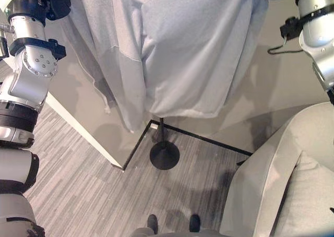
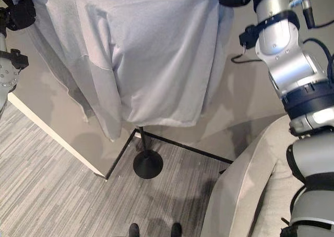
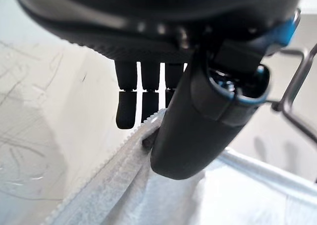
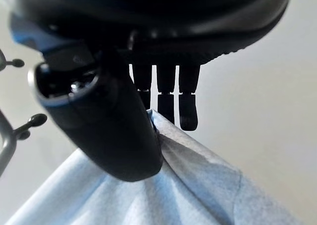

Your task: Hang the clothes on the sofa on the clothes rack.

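Pale grey garment (image 1: 177, 54), pinched by left hand (image 3: 198, 116) and right hand (image 4: 114, 126), hangs below them, not yet on the rack (image 1: 164, 153).

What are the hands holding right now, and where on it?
Both the left hand and the right hand pinch the top edge of the light grey fabric garment.

The space ahead is blocked by the hung garment (image 1: 177, 49), spread between both raised arms. Behind it, the wall (image 1: 282, 85) closes the corner. Below, the rack's pole and base (image 1: 164, 155) are planted on open floor (image 1: 78, 179). The sofa (image 1: 271, 179) bounds the right.
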Robot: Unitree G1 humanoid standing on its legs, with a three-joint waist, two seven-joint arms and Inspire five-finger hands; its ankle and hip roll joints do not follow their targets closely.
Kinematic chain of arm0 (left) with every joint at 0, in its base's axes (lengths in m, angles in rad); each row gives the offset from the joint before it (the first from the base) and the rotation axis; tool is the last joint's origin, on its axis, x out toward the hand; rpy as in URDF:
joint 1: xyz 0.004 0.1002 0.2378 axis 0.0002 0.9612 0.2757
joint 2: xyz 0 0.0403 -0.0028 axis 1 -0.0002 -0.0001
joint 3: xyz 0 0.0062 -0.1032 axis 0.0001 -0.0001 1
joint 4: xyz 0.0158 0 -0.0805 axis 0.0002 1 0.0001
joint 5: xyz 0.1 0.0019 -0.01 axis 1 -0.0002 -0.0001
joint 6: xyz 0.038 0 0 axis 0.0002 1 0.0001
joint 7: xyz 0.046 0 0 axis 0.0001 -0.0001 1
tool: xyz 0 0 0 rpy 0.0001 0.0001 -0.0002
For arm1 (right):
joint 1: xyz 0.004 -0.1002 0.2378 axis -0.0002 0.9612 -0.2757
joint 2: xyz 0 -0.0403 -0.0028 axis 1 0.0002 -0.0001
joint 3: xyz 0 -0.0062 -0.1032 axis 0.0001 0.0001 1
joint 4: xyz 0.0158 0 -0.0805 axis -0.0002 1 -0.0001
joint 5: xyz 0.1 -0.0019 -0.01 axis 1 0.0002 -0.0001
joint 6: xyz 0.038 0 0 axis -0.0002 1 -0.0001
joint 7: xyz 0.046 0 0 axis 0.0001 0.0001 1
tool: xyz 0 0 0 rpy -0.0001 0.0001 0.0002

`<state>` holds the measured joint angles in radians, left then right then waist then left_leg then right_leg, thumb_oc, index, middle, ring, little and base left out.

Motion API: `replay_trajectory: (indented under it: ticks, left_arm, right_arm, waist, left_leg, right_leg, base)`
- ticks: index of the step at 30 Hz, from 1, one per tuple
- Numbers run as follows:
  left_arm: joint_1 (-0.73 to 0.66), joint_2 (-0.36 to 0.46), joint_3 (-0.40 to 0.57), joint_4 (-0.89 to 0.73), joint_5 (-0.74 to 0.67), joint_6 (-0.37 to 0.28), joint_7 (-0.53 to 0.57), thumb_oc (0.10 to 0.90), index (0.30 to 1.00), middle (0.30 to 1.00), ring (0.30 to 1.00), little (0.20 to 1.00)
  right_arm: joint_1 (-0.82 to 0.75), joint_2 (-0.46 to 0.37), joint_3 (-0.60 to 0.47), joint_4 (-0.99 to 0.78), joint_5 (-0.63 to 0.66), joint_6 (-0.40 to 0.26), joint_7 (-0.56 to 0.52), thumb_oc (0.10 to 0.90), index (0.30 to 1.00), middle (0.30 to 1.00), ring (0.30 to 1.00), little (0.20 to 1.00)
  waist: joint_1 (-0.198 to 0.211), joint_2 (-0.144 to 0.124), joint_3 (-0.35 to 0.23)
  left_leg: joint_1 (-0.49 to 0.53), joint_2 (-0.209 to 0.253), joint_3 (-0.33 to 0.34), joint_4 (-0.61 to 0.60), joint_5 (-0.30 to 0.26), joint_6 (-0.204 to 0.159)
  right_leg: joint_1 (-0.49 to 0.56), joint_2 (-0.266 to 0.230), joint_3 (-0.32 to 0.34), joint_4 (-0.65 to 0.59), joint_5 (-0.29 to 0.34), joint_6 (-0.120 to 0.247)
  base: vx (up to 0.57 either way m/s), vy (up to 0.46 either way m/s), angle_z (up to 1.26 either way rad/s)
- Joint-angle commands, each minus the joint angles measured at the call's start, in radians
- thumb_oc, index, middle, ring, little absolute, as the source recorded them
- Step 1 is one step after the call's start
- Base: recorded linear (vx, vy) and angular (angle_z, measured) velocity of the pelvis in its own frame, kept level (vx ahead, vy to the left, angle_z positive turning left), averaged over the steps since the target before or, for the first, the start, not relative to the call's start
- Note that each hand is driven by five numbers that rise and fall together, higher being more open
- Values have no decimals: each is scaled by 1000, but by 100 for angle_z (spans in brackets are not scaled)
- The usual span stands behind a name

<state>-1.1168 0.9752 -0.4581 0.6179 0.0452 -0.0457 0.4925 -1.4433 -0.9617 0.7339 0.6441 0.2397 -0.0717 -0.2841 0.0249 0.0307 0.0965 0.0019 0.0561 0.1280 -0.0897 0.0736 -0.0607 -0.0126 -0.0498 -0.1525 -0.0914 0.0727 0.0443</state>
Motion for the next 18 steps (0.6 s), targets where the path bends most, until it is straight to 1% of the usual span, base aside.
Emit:
replay_trajectory:
  ticks: [1, 2, 5, 6, 7, 8, 10, 12, 14, 15, 17, 18]
  left_arm:
    - [-229, 97, -40, 92, -8, 9, 63, 400, 300, 300, 300, 300]
    - [-290, 81, -105, 153, -8, 14, 61, 400, 300, 300, 300, 300]
    - [-393, 51, -203, 241, -10, 13, 50, 400, 300, 300, 300, 300]
    - [-408, 41, -225, 269, -8, 16, 42, 400, 300, 300, 300, 300]
    - [-467, -4, -311, 386, 3, 18, 23, 400, 300, 300, 300, 300]
    - [-466, -10, -314, 399, 4, 23, 23, 400, 300, 300, 300, 300]
    - [-459, -15, -314, 412, 11, 24, 19, 400, 300, 300, 300, 300]
    - [-407, -27, -285, 415, 27, 35, 24, 400, 300, 300, 300, 300]
    - [-403, -27, -284, 413, 28, 36, 25, 400, 300, 300, 300, 300]
    - [-323, -39, -222, 391, 39, 46, 34, 400, 300, 300, 300, 300]
    - [-246, -37, -166, 359, 54, 51, 36, 400, 300, 300, 300, 300]
    - [-152, -55, -83, 319, 48, 58, 44, 400, 300, 300, 300, 300]
  right_arm:
    - [-217, -46, -19, 102, 52, -24, -101, 400, 300, 300, 300, 300]
    - [-270, -13, 18, 173, 59, -19, -113, 400, 300, 300, 300, 300]
    - [-356, 20, 71, 282, 71, -11, -114, 400, 300, 300, 300, 300]
    - [-369, 33, 89, 314, 66, -7, -110, 400, 300, 300, 300, 300]
    - [-395, 84, 146, 420, 22, 14, -92, 400, 300, 300, 300, 300]
    - [-389, 91, 145, 430, 14, 21, -92, 400, 300, 300, 300, 300]
    - [-372, 97, 137, 437, 7, 29, -88, 400, 300, 300, 300, 300]
    - [-287, 131, 92, 412, -18, 38, -94, 400, 300, 300, 300, 300]
    - [-281, 131, 89, 409, -19, 39, -95, 400, 300, 300, 300, 300]
    - [-176, 162, 9, 371, -21, 40, -105, 400, 300, 300, 300, 300]
    - [-89, 173, -48, 323, -38, 46, -111, 400, 300, 300, 300, 300]
    - [34, 207, -119, 244, -64, 45, -116, 400, 300, 300, 300, 300]
  waist:
    - [17, -76, -80]
    - [17, -79, -78]
    - [18, -87, -72]
    - [19, -90, -72]
    - [23, -99, -62]
    - [25, -101, -59]
    - [26, -103, -59]
    - [28, -105, -47]
    - [28, -105, -49]
    - [31, -103, -32]
    - [32, -102, -26]
    - [35, -100, -6]
  left_leg:
    - [23, 35, 8, 2, -83, -73]
    - [10, 39, 9, 2, -79, -77]
    - [-15, 44, 7, 2, -72, -81]
    - [-21, 45, 6, 2, -70, -82]
    - [-45, 46, 4, 2, -61, -81]
    - [-50, 46, 4, 2, -59, -81]
    - [-52, 45, 5, 2, -59, -80]
    - [-51, 42, 4, 2, -62, -74]
    - [-50, 42, 4, 2, -62, -74]
    - [-50, 39, 0, 2, -66, -68]
    - [-47, 37, -3, 2, -70, -63]
    - [-49, 33, -5, 2, -72, -57]
  right_leg:
    - [70, -110, -70, 4, -60, 136]
    - [57, -110, -76, 4, -55, 140]
    - [32, -107, -82, 4, -50, 145]
    - [27, -107, -83, 4, -48, 146]
    - [2, -106, -86, 4, -40, 150]
    - [-2, -107, -87, 4, -38, 150]
    - [-5, -107, -87, 4, -36, 150]
    - [-4, -109, -85, 4, -35, 149]
    - [-3, -109, -85, 4, -35, 149]
    - [-3, -113, -84, 4, -36, 146]
    - [0, -115, -83, 4, -38, 145]
    - [-2, -117, -83, 4, -38, 141]
  base:
    - [0, 0, 0]
    - [0, 0, 0]
    - [0, 0, 0]
    - [0, 0, 0]
    - [0, 0, 0]
    - [-29, 6, -5]
    - [-1, 13, -6]
    - [7, 27, -3]
    - [1, 5, -2]
    - [-11, 32, 0]
    - [-21, 36, -5]
    - [-23, 23, -8]
